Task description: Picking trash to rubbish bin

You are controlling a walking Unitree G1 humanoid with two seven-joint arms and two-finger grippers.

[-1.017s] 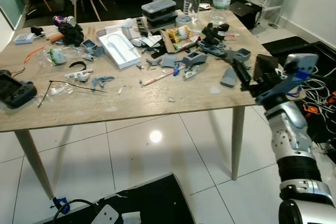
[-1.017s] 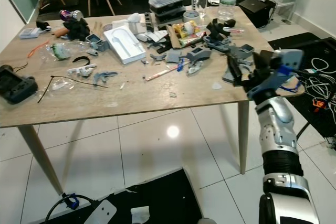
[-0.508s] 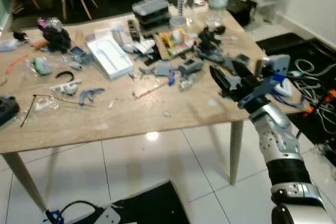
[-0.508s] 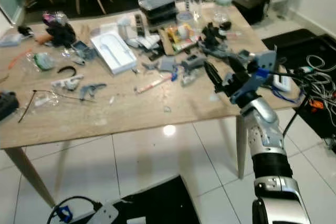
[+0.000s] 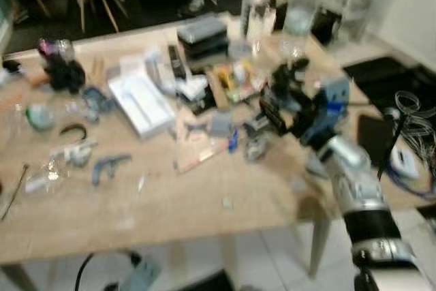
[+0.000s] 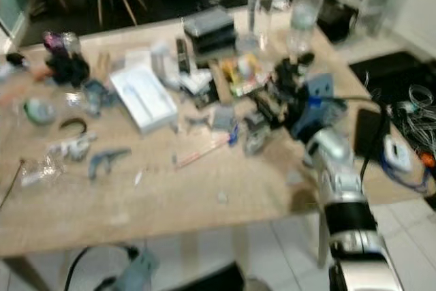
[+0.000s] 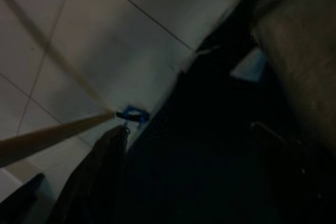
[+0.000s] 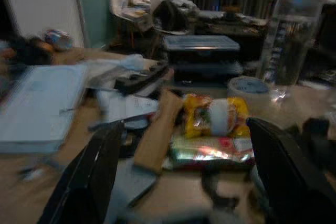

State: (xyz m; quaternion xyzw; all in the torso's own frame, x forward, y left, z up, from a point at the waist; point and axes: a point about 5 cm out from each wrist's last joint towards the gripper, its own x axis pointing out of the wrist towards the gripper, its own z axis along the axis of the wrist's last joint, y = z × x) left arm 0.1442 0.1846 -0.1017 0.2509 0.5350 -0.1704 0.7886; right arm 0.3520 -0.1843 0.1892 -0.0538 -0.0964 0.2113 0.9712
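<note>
Wooden bench (image 5: pixel 170 202) strewn with clutter, right gripper (image 5: pixel 272 110) raised over its far right part.
Fingers (image 8: pixel 94 171) of the right gripper stand wide apart, empty, aimed at a yellow snack packet (image 8: pixel 215 116) lying beside a roll of tape (image 8: pixel 248 86) and clear bottles (image 5: pixel 255 1). Left gripper hangs in shadow above floor tiles (image 7: pixel 79 51); whether its fingers are apart or together cannot be told.

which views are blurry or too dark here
Both eye views are motion-blurred across the cluttered wooden table; the right wrist view is soft, though the yellow snack packet reads between the open right gripper fingers; the left wrist view is dark, showing dim floor tiles.
</note>
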